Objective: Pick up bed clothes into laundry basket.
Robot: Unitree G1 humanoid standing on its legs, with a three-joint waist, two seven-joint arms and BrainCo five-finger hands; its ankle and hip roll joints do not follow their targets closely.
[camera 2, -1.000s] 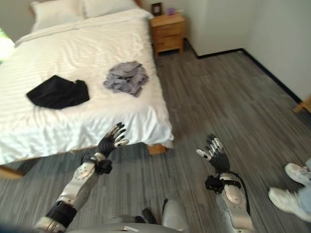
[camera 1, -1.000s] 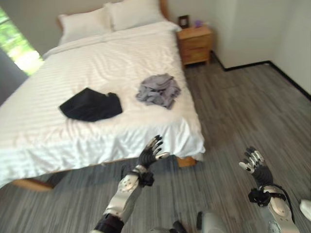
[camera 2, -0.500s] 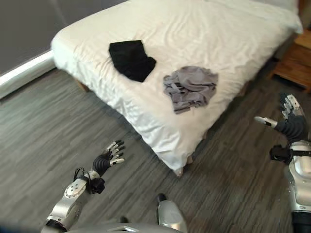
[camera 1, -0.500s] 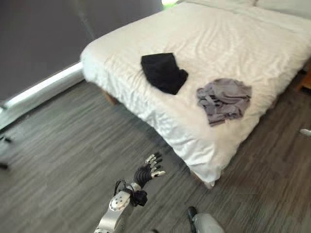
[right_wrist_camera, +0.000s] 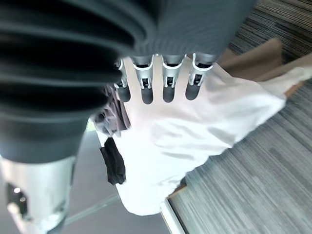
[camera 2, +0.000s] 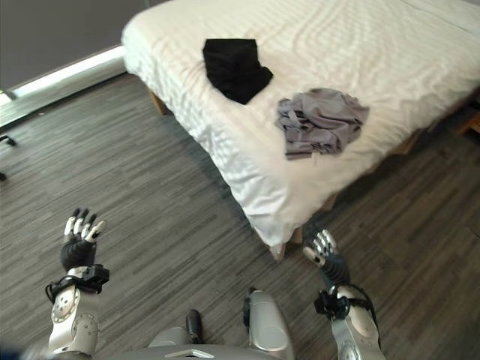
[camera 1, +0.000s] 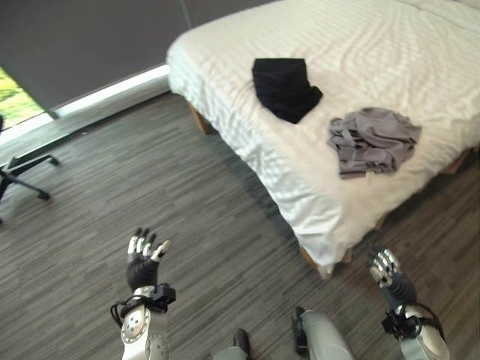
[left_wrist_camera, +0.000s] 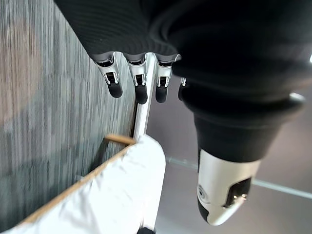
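1. Two garments were seen on the white bed (camera 1: 375, 45), well apart from both hands: a black garment (camera 1: 285, 88) and a crumpled grey garment (camera 1: 373, 141); what kind each was could not be made out.
2. The left hand (camera 1: 142, 257) was raised over the floor (camera 1: 187, 217), fingers spread and empty.
3. The right hand (camera 2: 324, 252) was held near the bed's corner, fingers straight, holding nothing.
4. A chair base (camera 1: 22, 176), cut off at the edge, was recorded in the left eye view.

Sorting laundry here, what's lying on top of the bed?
On the white bed lie a folded black garment and a crumpled grey garment, apart. Anything beneath them is covered.
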